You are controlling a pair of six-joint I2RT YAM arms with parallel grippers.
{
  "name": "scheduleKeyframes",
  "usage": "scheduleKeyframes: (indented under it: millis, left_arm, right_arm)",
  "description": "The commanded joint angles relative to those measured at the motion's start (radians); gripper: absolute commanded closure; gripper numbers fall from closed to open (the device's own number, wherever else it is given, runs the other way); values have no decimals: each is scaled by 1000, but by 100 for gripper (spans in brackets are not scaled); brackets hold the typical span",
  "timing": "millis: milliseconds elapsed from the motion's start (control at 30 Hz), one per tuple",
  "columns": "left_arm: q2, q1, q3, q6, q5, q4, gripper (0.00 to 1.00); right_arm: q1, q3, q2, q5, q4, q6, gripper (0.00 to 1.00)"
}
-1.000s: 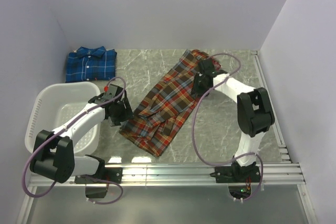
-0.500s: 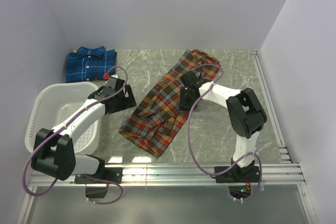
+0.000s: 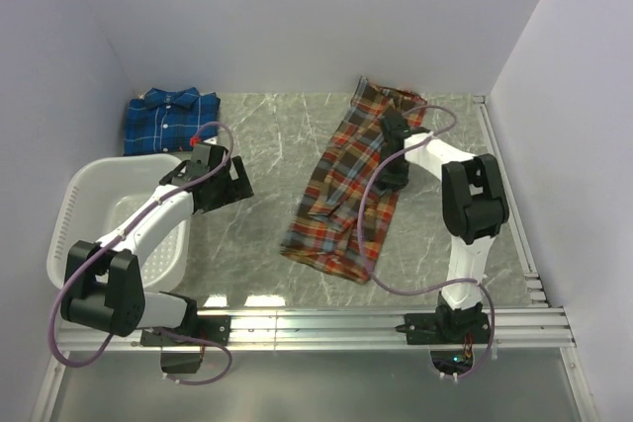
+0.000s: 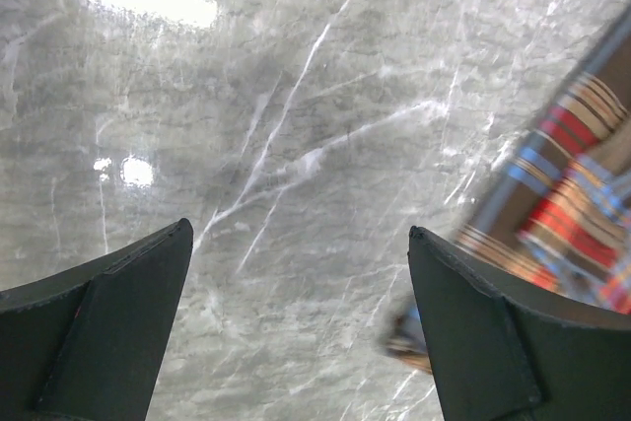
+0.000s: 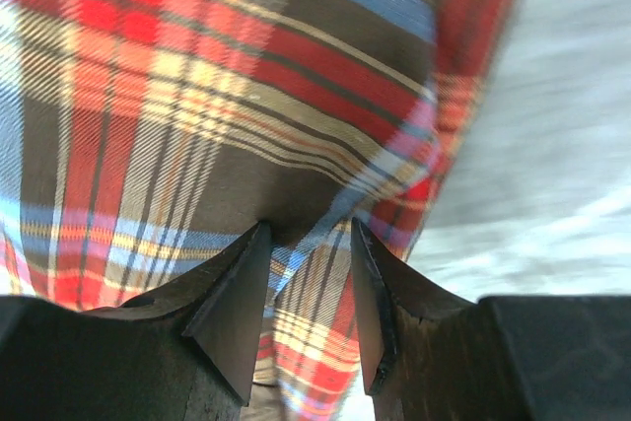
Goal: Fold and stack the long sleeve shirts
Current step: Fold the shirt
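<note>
The right claw [image 5: 307, 229], part open, presses on the red shirt [image 3: 336, 214], probably to drag it flat; the left claw [image 4: 300, 229] gapes empty, shirt to its right.

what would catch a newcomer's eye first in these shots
The red-orange plaid shirt sprawls rumpled across the middle-right of the marble table, the part-open right hand pressing on it. At the far left a blue plaid shirt lies neatly folded, beyond a white basket, while the left hand hangs open over bare marble.
</note>
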Motion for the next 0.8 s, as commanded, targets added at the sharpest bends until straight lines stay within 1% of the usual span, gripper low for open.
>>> scheduleKeyframes:
  millis: [0,67,200,267,367,467,567,633,700,733,767]
  left_arm:
    - [-27,8,-6,14,45,36,3]
    - [-25,11,-7,14,51,38,4]
    - [-25,13,-10,19,68,49,4]
    - [-22,14,-10,20,94,56,5]
    - [-15,14,-14,24,122,62,6]
    - [-2,14,-14,25,143,67,6]
    - [4,14,-10,25,152,69,6]
    - [2,16,-12,25,148,67,6]
    - [-7,16,-17,25,134,65,6]
    - [-10,16,-18,24,133,67,6]
    - [-15,16,-20,24,128,67,6]
  right_arm:
    - [-79,5,-13,85,-46,-47,55]
    - [-120,-18,-51,59,-36,-42,55]
    - [-117,-78,-157,-44,12,-31,55]
    - [-93,-110,-212,-69,27,-17,55]
    - [-47,-138,-278,-64,59,-7,55]
    - [-8,-127,-301,-69,102,9,55]
    - [33,-75,-263,-37,142,10,53]
    - [45,-35,-193,-12,164,-2,46]
    - [64,49,-132,17,170,-14,39]
    - [67,81,-70,44,164,-13,38]
    - [70,147,-40,60,147,-5,37]
